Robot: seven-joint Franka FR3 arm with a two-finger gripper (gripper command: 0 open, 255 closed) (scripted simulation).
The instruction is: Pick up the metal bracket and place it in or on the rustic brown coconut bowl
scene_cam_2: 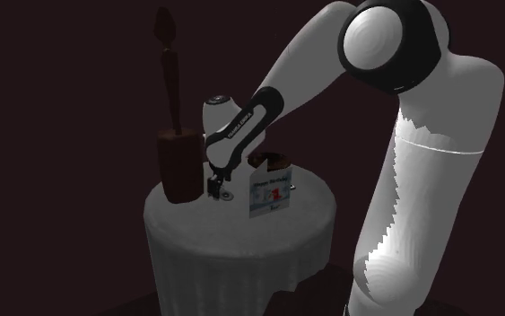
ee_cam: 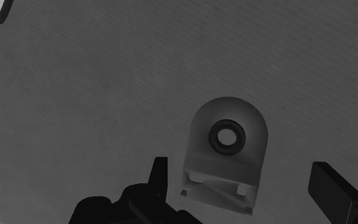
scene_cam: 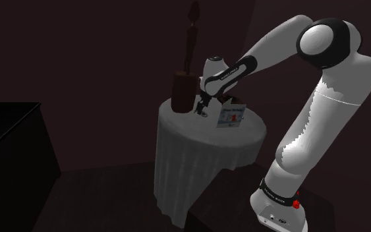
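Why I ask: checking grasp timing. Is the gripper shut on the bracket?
No: in the wrist view the gripper is open, its fingers on either side of the metal bracket, neither touching it.

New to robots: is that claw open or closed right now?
Open. The gripper has its fingers apart, either side of the bracket, not touching it.

The white arm rises from its base at the shoulder view's five o'clock, bends at a dark-jointed elbow near one o'clock, then stretches down toward nine o'clock. The wrist aims the black pincer straight downward. In the wrist view its fingers stand wide apart.
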